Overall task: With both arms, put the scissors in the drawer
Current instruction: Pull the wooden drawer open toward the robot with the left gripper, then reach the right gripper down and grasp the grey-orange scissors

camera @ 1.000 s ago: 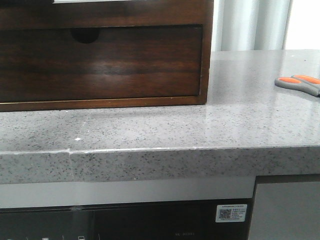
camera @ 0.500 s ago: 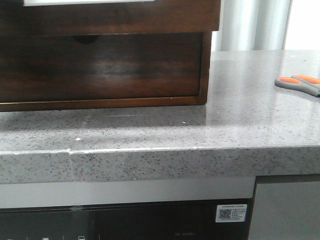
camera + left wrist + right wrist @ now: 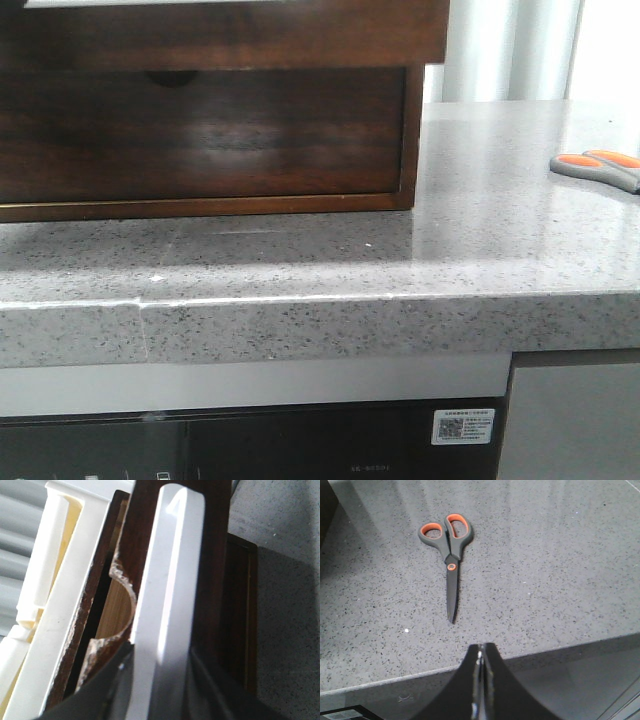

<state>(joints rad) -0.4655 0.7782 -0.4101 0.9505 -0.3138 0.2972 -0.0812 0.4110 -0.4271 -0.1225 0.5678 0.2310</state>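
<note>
The scissors (image 3: 449,555), grey-handled with orange loops, lie flat on the speckled counter; the front view shows only their handles (image 3: 598,168) at the far right edge. My right gripper (image 3: 481,652) is shut and empty, above the counter's front edge and well short of the scissor tips. The drawer (image 3: 230,35) stands pulled out of the dark brown chest, its front overhanging the lower drawer (image 3: 200,130). In the left wrist view my left gripper (image 3: 161,675) is in front of the dark drawer front, by its notch. Neither arm shows in the front view.
The chest sits at the back left of the grey stone counter (image 3: 320,260), whose front edge (image 3: 320,305) runs across the view. A dark appliance front (image 3: 250,445) lies below it. A white slotted frame (image 3: 50,580) stands behind the chest.
The upper drawer front has slid out further towards the camera, now covering most of the lower drawer's finger notch. The scissors have not moved.
</note>
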